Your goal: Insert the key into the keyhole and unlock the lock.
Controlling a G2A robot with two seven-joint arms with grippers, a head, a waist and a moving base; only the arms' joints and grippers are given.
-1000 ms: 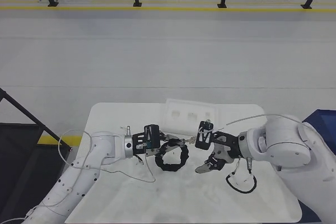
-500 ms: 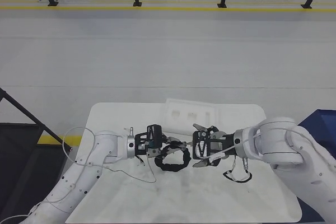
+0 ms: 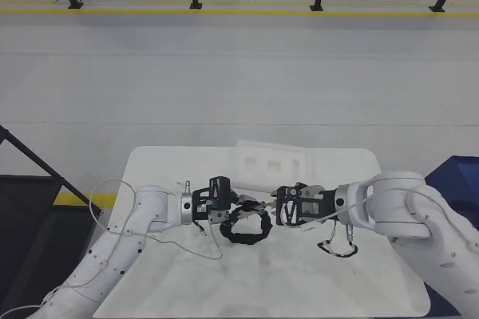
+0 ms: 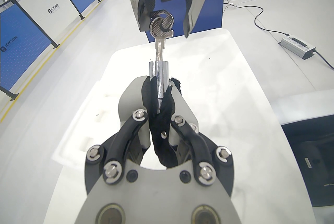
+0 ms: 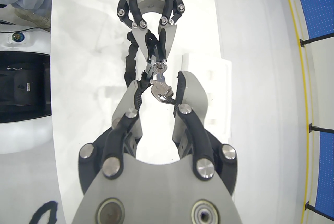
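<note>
Swung in from the right, the right gripper [image 5: 157, 94] is now set around the key [image 4: 161, 25], fingers [image 5: 191, 94] apart, nothing gripped. The key is stuck in the lock [image 4: 159, 73], which is squeezed by the left gripper [image 4: 159, 88] over the table [image 4: 221, 73]; turning is likely next.

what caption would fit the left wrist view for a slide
Left claw grips the lock cylinder with the key inserted, right claw open around the key's head.
</note>
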